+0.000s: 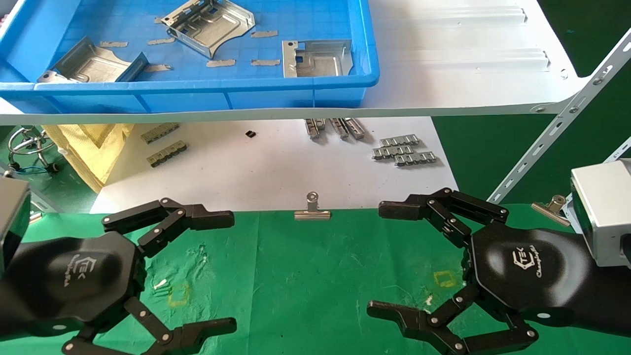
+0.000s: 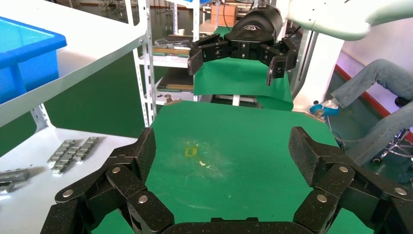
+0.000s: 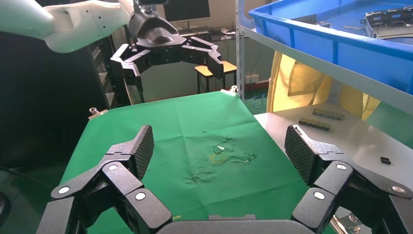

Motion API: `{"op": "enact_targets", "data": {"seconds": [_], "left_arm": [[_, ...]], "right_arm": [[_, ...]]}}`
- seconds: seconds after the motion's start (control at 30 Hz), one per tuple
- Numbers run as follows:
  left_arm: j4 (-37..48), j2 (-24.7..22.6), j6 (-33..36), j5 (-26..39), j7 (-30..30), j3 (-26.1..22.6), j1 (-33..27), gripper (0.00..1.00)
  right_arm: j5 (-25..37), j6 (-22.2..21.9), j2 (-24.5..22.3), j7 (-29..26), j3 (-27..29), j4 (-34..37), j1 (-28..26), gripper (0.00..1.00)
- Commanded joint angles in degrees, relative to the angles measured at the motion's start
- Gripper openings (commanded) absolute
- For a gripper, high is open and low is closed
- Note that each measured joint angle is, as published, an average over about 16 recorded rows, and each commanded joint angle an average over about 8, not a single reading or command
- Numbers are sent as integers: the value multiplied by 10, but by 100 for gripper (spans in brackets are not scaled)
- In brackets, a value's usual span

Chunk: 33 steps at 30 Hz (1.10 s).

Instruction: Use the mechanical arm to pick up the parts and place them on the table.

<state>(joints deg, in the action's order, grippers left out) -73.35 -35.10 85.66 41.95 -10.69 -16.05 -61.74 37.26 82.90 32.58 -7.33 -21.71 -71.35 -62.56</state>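
Note:
Three silver stamped parts lie in the blue bin [image 1: 197,93] on the white shelf: one at the back middle [image 1: 209,24], one at the right [image 1: 318,58], one at the left [image 1: 91,64]. My left gripper [image 1: 231,271] is open and empty, low over the left of the green table [image 1: 305,276]. My right gripper [image 1: 377,259] is open and empty over the table's right. The two face each other. The left wrist view shows its own open fingers [image 2: 224,151] over bare cloth, and the right wrist view shows the same [image 3: 219,146].
The white shelf [image 1: 468,64] overhangs a white sheet [image 1: 256,167] holding grey linked strips [image 1: 404,150]. Binder clips [image 1: 312,209] hold the cloth's far edge. A slanted shelf brace [image 1: 567,128] stands at the right, and yellow cloth [image 1: 93,148] lies at the left.

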Motion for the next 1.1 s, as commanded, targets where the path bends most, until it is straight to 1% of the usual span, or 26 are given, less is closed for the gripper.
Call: {"op": "enact_targets", "data": {"seconds": [0.03,1.1], "left_arm": [[0,0,0,0,0,0,0,100],[0,0,0,0,0,0,0,100]], "right_arm": [[0,0,0,0,0,0,0,100],[0,0,0,0,0,0,0,100]]}}
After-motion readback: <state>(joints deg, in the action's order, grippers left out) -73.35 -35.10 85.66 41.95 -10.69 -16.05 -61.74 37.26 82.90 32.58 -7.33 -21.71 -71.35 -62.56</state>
